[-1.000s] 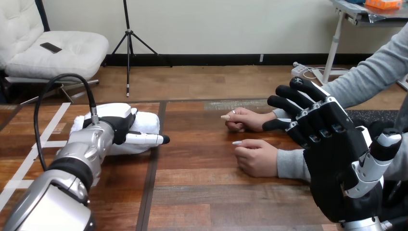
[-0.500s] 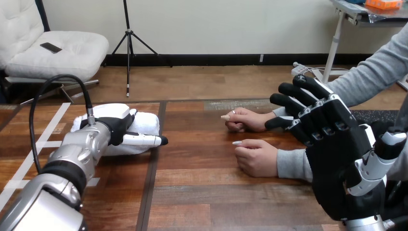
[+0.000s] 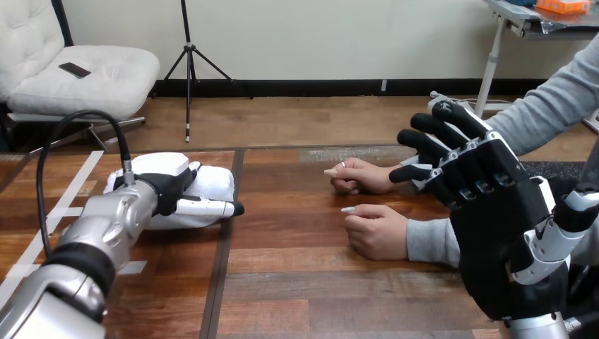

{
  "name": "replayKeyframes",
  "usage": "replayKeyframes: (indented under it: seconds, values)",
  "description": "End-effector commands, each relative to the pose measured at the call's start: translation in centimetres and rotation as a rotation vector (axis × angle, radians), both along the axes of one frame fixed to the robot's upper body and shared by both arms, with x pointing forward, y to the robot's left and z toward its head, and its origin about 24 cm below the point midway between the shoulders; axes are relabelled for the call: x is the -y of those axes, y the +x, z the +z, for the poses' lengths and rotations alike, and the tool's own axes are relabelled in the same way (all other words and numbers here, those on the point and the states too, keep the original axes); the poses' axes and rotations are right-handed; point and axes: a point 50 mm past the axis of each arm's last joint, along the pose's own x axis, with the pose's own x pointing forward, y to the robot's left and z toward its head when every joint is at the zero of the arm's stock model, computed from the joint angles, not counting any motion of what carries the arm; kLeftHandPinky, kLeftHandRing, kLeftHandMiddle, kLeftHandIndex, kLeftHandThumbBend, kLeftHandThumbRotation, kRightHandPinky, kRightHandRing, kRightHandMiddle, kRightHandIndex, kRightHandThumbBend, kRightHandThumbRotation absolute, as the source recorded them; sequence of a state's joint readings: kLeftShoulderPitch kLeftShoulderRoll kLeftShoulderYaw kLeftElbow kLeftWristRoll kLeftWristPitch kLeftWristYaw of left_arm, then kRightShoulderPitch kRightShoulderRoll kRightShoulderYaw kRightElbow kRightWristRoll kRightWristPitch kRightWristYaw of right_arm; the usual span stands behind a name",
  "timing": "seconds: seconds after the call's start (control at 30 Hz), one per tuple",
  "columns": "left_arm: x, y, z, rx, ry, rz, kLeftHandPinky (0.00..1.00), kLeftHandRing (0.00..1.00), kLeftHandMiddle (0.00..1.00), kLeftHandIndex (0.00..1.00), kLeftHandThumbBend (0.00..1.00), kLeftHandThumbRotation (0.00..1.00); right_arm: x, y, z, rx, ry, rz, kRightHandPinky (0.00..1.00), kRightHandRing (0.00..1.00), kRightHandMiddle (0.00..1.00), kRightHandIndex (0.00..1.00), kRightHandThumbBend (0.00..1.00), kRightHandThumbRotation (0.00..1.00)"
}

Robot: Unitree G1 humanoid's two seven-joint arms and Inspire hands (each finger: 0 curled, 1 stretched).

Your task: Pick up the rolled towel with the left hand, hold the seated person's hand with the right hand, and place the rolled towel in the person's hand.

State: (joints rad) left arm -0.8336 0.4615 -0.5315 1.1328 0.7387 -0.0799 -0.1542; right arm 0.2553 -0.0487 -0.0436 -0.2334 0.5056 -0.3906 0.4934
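At desk's (image 3: 297, 282) left, your left hand (image 3: 166, 182) rests on the towel (image 3: 215, 182), grip unclear; right hand (image 3: 501, 233) hovers, fingers (image 3: 431, 141) apart.

One rolled towel (image 3: 214, 182) is lying under the left hand (image 3: 164, 185) (two robot hands, counting the right hand (image 3: 505, 247)). Two person's hands are resting left of its fingers (image 3: 429, 141): the farther hand (image 3: 364, 175), the nearer hand (image 3: 378, 230).
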Motion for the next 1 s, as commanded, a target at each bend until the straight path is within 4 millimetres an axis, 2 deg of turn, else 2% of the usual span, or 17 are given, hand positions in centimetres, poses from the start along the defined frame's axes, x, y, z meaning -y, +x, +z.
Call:
replayKeyframes:
  seconds: [0.0, 0.4, 0.97]
  values:
    - [-0.2, -1.1, -1.1, -0.043, -0.025, -0.013, 0.93, 0.99, 1.00, 0.97, 0.85, 1.00, -0.3, 0.9, 2.4, 0.113, -0.016, 0.026, 0.59, 0.78, 0.79, 0.78, 0.95, 1.00]
    - [-0.1, -2.4, -1.0, -0.050, -0.027, -0.040, 0.95, 0.99, 1.00, 0.98, 0.84, 1.00, -0.4, 0.9, 2.5, 0.114, -0.018, 0.020, 0.59, 0.77, 0.79, 0.78, 0.95, 1.00]
    - [0.0, -4.9, 0.1, -0.048, -0.055, -0.025, 0.95, 1.00, 1.00, 0.98, 0.84, 0.99, -0.5, 0.9, 2.6, 0.120, -0.019, 0.019, 0.58, 0.78, 0.79, 0.78, 0.94, 1.00]
